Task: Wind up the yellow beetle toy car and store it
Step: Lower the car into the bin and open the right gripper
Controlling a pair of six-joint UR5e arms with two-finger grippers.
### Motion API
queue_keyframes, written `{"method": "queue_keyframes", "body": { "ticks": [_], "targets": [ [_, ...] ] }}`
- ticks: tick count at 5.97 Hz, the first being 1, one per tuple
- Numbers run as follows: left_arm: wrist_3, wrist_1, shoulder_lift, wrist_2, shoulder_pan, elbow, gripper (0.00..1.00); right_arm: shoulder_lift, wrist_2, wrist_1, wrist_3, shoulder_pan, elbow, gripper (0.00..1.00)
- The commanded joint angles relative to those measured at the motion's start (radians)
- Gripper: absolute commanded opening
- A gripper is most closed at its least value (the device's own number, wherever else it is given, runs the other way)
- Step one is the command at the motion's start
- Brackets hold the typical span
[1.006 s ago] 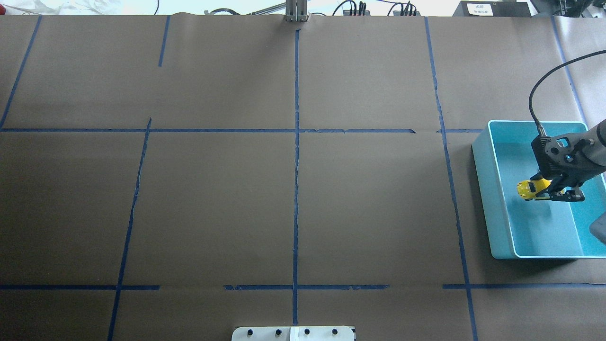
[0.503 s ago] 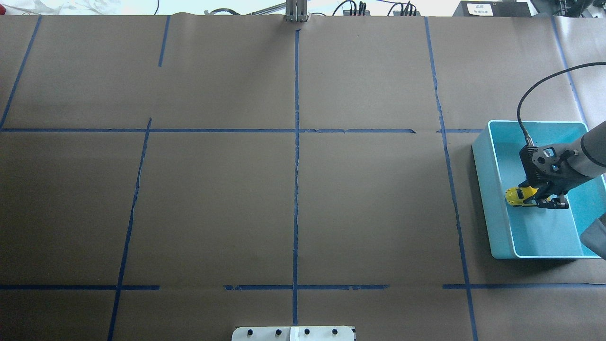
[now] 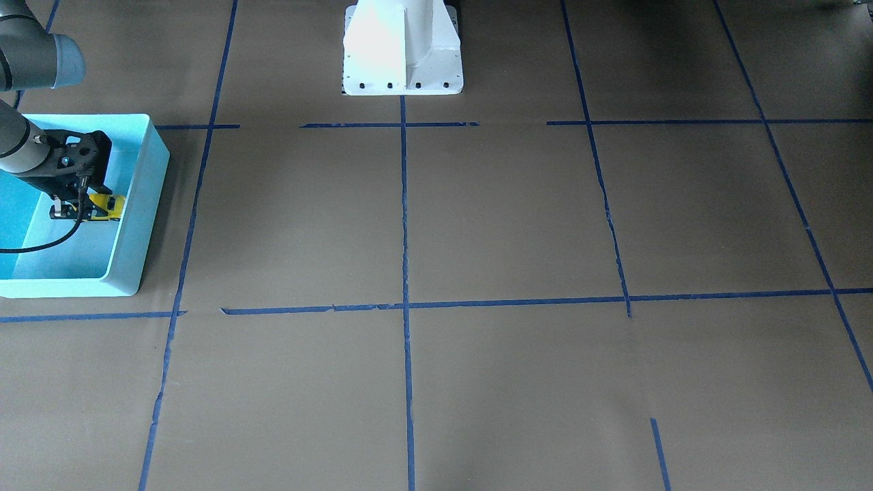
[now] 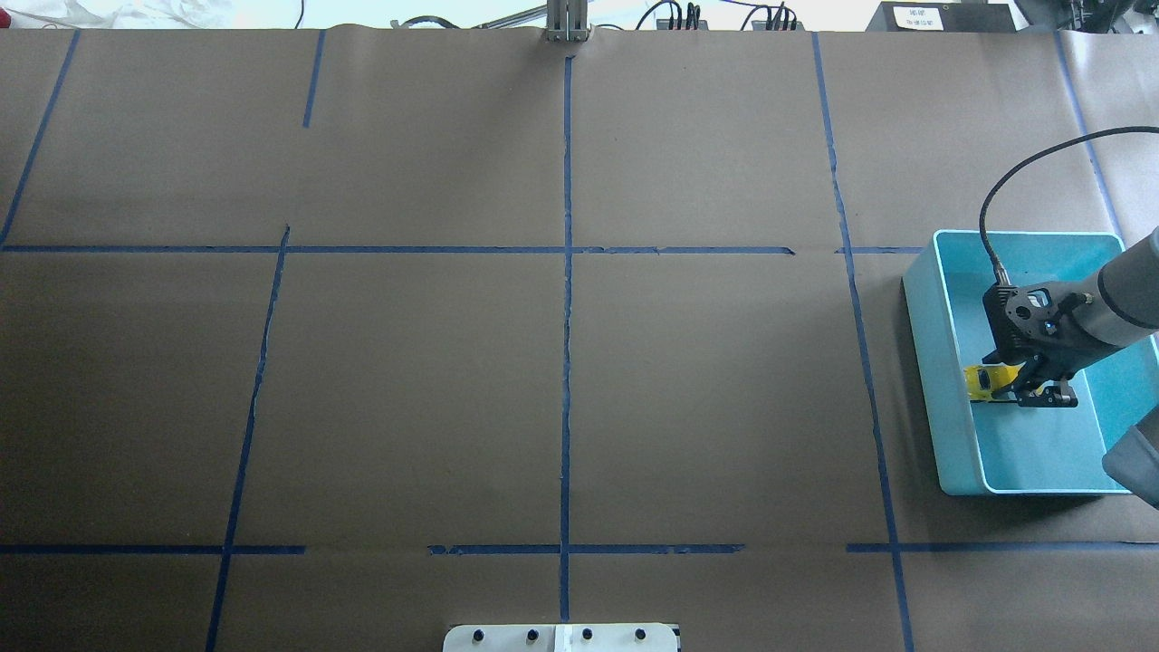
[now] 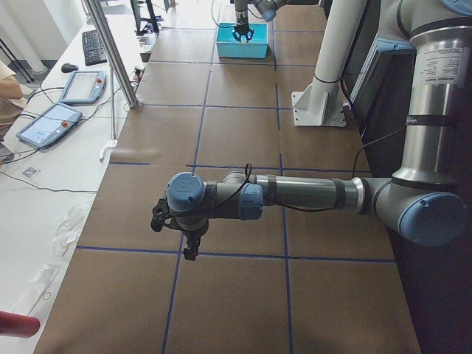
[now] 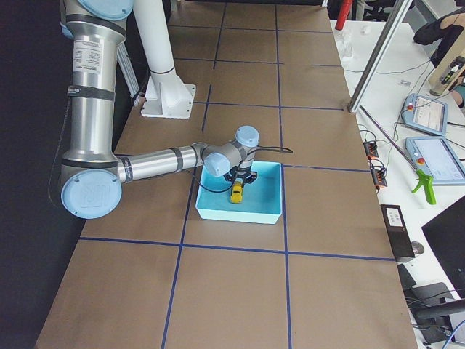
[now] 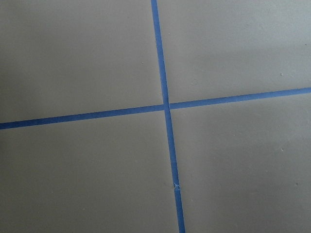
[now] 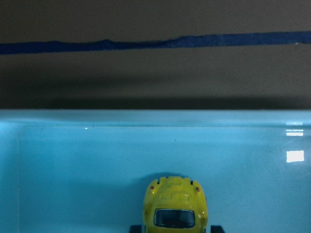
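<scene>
The yellow beetle toy car (image 4: 985, 380) is inside the turquoise bin (image 4: 928, 362), close to its left wall. My right gripper (image 4: 1007, 388) reaches down into the bin and is shut on the car's middle. The right wrist view shows the car (image 8: 175, 204) low over the bin's floor, tail toward the bin wall (image 8: 73, 160). The car also shows in the front-facing view (image 3: 106, 204) and the exterior right view (image 6: 237, 193). My left gripper (image 5: 181, 234) hangs over bare table far from the bin; it is open.
The table is brown paper crossed by blue tape lines (image 4: 566, 317). The white robot base (image 3: 402, 48) stands at the table's robot-side edge. A black cable (image 4: 996, 208) loops up from the right wrist over the bin's far edge.
My right gripper has moved left and lower inside the bin, carrying the yellow car toward the bin's left wall. The left arm is not in the earlier frames.
</scene>
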Motion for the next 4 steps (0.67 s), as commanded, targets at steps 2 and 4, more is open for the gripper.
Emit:
{"method": "queue_keyframes", "body": {
  "ticks": [2, 4],
  "targets": [
    [0.0, 0.0, 0.0, 0.0, 0.0, 0.0, 1.0, 0.006, 0.013, 0.001, 0.005, 0.002, 0.012, 1.0],
    [0.0, 0.0, 0.002, 0.002, 0.0, 0.002, 1.0, 0.002, 0.126, -0.017, 0.016, 0.142, 0.086, 1.0]
  ]
}}
